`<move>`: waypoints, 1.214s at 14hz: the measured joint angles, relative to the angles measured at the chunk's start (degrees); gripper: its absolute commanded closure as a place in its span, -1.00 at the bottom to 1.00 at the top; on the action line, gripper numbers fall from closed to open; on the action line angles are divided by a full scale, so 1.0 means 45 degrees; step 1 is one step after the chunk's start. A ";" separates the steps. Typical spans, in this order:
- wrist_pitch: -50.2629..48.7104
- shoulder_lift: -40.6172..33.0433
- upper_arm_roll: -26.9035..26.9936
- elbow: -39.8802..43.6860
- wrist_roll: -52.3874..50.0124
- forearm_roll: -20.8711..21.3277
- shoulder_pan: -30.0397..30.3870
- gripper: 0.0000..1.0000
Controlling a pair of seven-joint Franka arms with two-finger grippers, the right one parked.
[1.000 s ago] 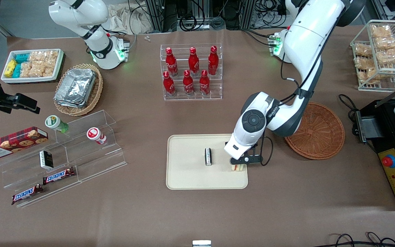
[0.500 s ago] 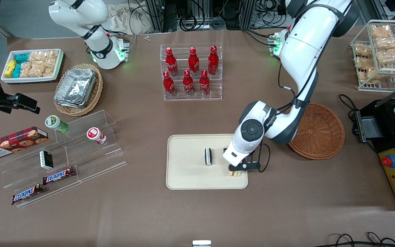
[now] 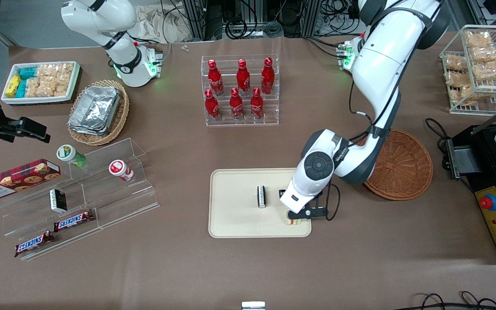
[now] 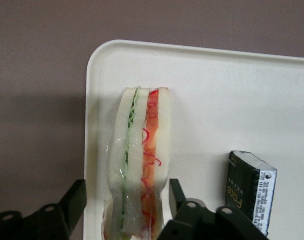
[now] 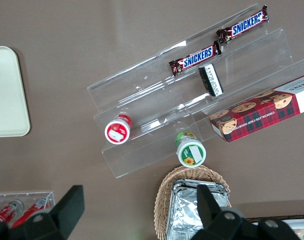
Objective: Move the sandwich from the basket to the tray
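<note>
While the gripper (image 3: 296, 218) sits low over the tray (image 3: 235, 224), lower center of the front view, the sandwich (image 3: 294, 222) stands on its edge on the tray, near the corner closest to the front camera at the working arm's end. In the wrist view the sandwich (image 4: 139, 165) lies between the two fingers (image 4: 184, 212), filling edge up: green layer, then orange-red layer, white bread outside. Fingers are spread, a visible gap on each side of the wrap, not clamped on it. Sandwich is just beside the tray (image 4: 212, 100) rim. A small dark packet (image 4: 249, 190) stands on the tray too, near the sandwich and apart from it; front view shows it (image 3: 261, 196) mid-tray. The basket (image 3: 403, 165) sits on the tabletop (image 3: 248, 267) beside the tray, toward the working arm's end, partly covered by the arm.
</note>
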 measured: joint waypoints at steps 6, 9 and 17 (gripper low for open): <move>-0.1666 -0.1313 0.0018 0.0625 -0.0017 -0.0001 0.0280 -1.00; -0.3906 -0.2976 0.0042 0.0663 0.0015 -0.0001 0.0906 -1.00; -0.5121 -0.7936 0.0086 -0.3487 0.2761 -0.0469 0.3158 -1.00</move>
